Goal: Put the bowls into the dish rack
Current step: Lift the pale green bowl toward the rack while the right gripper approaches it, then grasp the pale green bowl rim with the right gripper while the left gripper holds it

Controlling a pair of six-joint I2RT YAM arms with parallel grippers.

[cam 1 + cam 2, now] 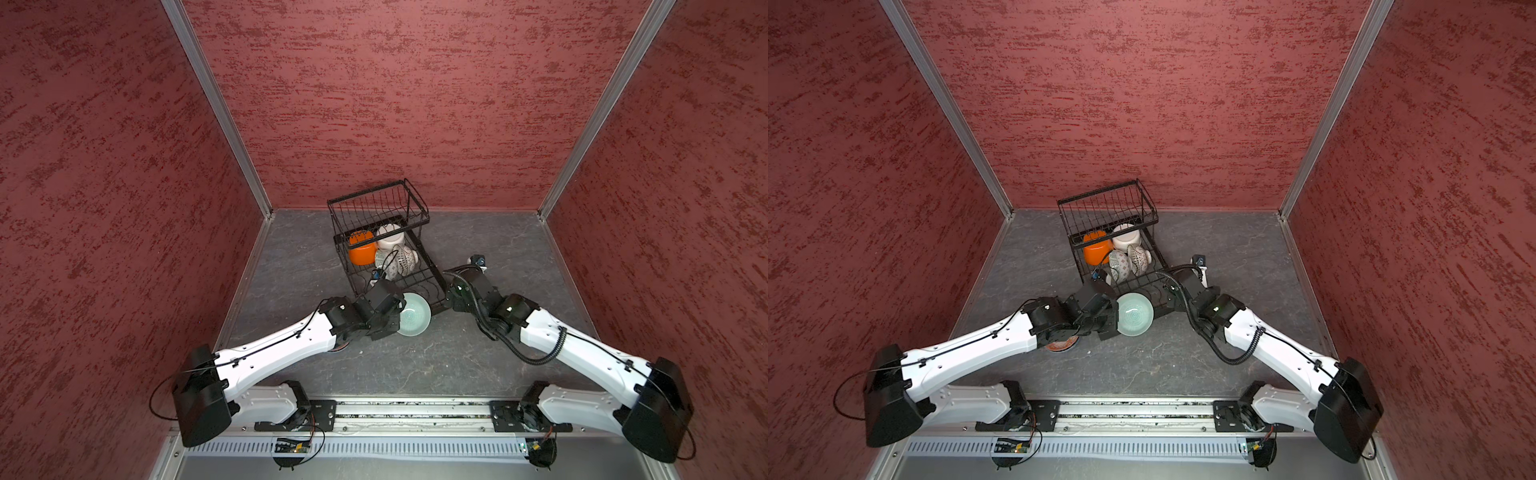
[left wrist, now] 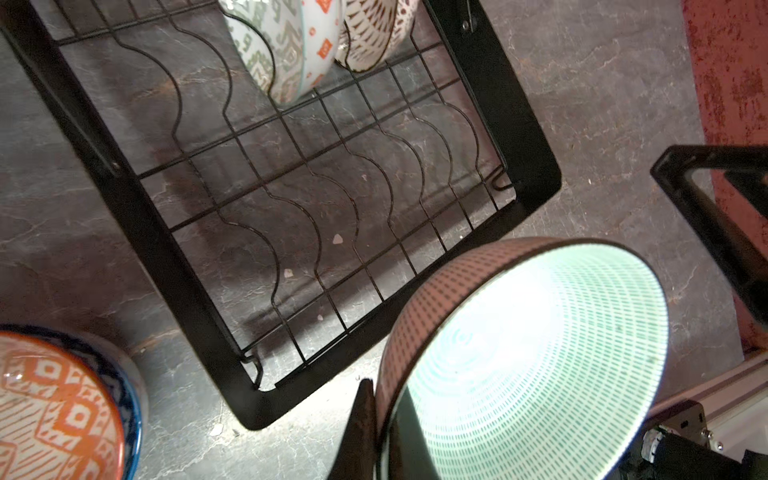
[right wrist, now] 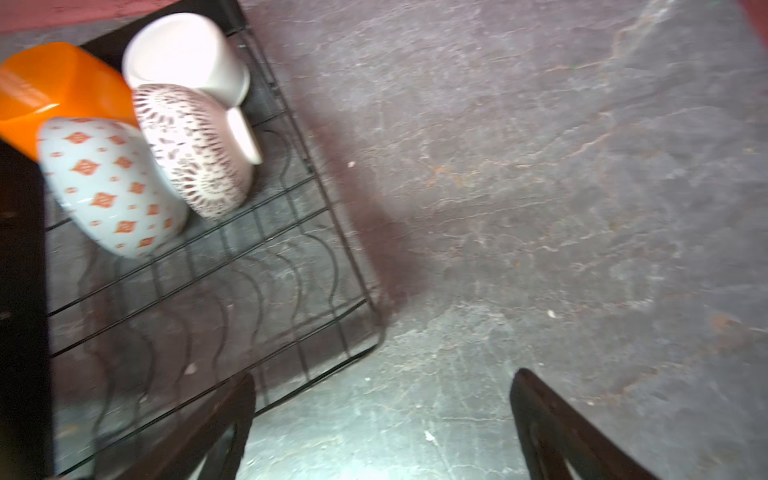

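**Top views:** the dish rack (image 1: pixel 417 284) sat askew mid-table, its raised basket end close to the back wall (image 1: pixel 415 104) and the base's near end toward the arms. Open grey table (image 1: pixel 519 249) lay either side & in front. 4 bowls stood on edge in the base's far half, partly behind basket wires: orange bowl (image 1: pixel 360 251), white bowl (image 1: pixel 390 240), orange-diamond bowl (image 1: pixel 382 259) and brown-patterned bowl (image 1: pixel 407 258). The near half's wavy slots were open. L gripper (image 1: pixel 400 318) was clamped on the rim of the pale green bowl (image 1: pixel 415 319), which overlapped the base's near edge; touching it or above it, couldn't tell. R arm (image 1: pixel 515 311) ended just beside the rack's near right corner, its tip lost under its own wrist. In a top view only a reddish rim arc of the orange-and-blue bowl (image 1: pixel 1061 343) showed from under the L arm (image 1: pixel 976 345).

**L wrist:** the green bowl was tilted & cut off by the frame. One finger (image 2: pixel 359 428) sat outside its wall, the other inside. The rack's near corner was just beside it. The orange-and-blue bowl stood on the table near the rack, apart from it, half out of frame.

**R wrist:** pic blurred. R gripper (image 3: pixel 384 376) was spread wide w/ nothing between the jaws, over table just off the rack's corner. The same 4 racked bowls showed.

**Count:** 6 bowls seen (4 racked, 1 held, 1 on table), 1 rack, 2 grippers.
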